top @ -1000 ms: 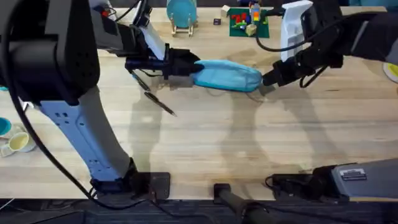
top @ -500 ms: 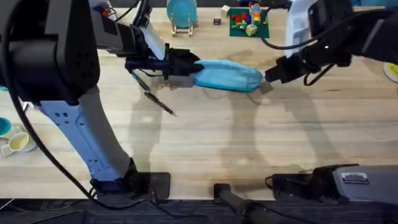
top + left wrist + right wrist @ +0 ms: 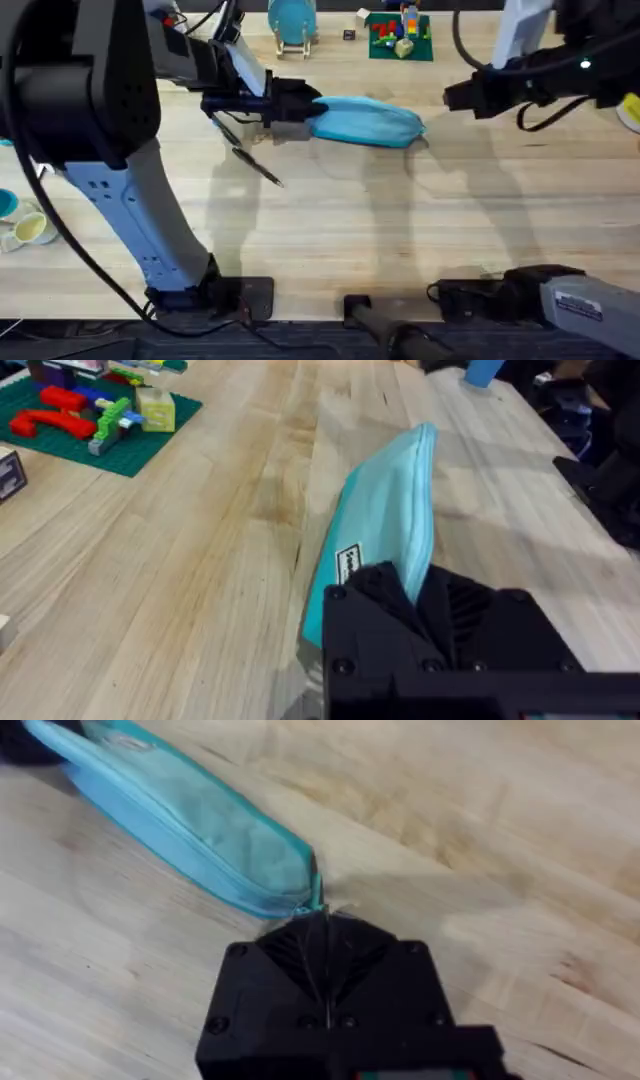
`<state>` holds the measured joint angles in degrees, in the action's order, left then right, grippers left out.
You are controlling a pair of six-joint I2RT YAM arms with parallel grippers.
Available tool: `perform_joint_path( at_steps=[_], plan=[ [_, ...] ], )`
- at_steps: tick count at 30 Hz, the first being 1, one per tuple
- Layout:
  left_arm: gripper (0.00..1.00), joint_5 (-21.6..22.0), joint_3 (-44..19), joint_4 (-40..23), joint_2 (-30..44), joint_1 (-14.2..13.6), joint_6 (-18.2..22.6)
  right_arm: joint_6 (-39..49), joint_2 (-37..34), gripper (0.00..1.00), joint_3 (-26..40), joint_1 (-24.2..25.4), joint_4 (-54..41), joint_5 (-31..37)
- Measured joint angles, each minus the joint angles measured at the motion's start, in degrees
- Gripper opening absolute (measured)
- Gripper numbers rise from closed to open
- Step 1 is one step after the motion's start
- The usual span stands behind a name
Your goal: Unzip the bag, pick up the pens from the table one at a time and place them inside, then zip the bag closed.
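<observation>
The light blue bag (image 3: 365, 122) lies on the table (image 3: 400, 220), its zipper running closed along the top edge. My left gripper (image 3: 305, 110) is shut on the bag's left end; in the left wrist view the bag (image 3: 385, 510) runs away from the gripper (image 3: 400, 578). My right gripper (image 3: 452, 97) hangs shut, up and to the right of the bag's right end, with nothing visibly between its fingers. In the right wrist view the bag's tip (image 3: 300, 880) lies just past the gripper (image 3: 322, 925). Two dark pens (image 3: 257, 166) (image 3: 224, 130) lie left of the bag, below the left arm.
A blue disc on a wooden stand (image 3: 292, 20) and a green brick plate (image 3: 398, 38) sit at the back edge. Cups (image 3: 25, 228) stand at the far left. The brick plate (image 3: 90, 420) also appears in the left wrist view. Bare wood stretches in front of the bag.
My right gripper has pulled away from the bag's right end, moving up and to the right. The bag, the pens and the left gripper have stayed put.
</observation>
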<state>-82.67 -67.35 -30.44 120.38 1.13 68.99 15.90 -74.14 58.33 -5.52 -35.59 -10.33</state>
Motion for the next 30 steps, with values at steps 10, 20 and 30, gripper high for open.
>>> perform_joint_path(
  at_steps=[10, 20, 30],
  plan=[
    [0.042, 0.0, 0.0, 0.0, 0.0, 0.0, 0.0, 0.01, 6.43, 0.03, 0.0, 0.0, 3.28, -3.87],
    [0.042, 0.0, 0.0, 0.0, 0.0, 0.0, -0.01, 0.45, 8.53, 0.03, 0.02, -3.31, 5.76, -10.1],
    [0.042, 0.0, 0.0, 0.0, 0.0, 0.0, 0.0, 0.88, 8.53, 0.031, 0.02, -4.87, 6.91, -10.73]
  ],
)
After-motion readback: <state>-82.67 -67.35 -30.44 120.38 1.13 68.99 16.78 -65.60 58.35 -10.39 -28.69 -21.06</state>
